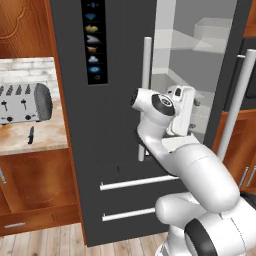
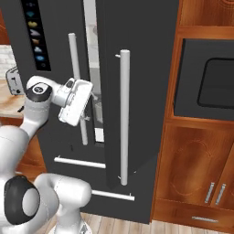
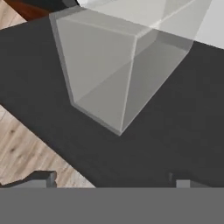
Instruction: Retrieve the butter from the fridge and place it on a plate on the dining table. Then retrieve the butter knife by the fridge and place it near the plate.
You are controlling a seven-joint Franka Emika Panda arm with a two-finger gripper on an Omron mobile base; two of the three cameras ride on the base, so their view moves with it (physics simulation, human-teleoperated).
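- The end effector (image 3: 113, 181) points into the fridge (image 1: 90, 165) with its fingertips (image 3: 43, 179) spread wide and nothing between them.
- Just ahead of it in the hand view is a clear, grey-tinted bin (image 3: 118, 74) set against a dark inner wall, with wooden floor (image 3: 30, 140) showing at the lower left.
- In the left base view the white hand (image 1: 181, 110) sits at the gap where the fridge's right door (image 2: 137, 91) stands open; pale shelves (image 1: 210, 30) show inside.
- That open door, with its long white bar handle (image 2: 124, 116), stands just right of the hand in the right base view.
- The left door is shut; it carries a strip of coloured icons (image 1: 93, 40) and another bar handle (image 1: 145, 95), with two drawers (image 1: 130, 200) below.
- The butter knife (image 1: 31, 135) lies on the counter (image 1: 30, 140) left of the fridge, in front of a silver toaster (image 1: 22, 102), well apart from the end effector.
- A dark oven (image 2: 208, 82) sits in wooden cabinets (image 2: 196, 183) right of the fridge.
- I cannot tell where the butter is.
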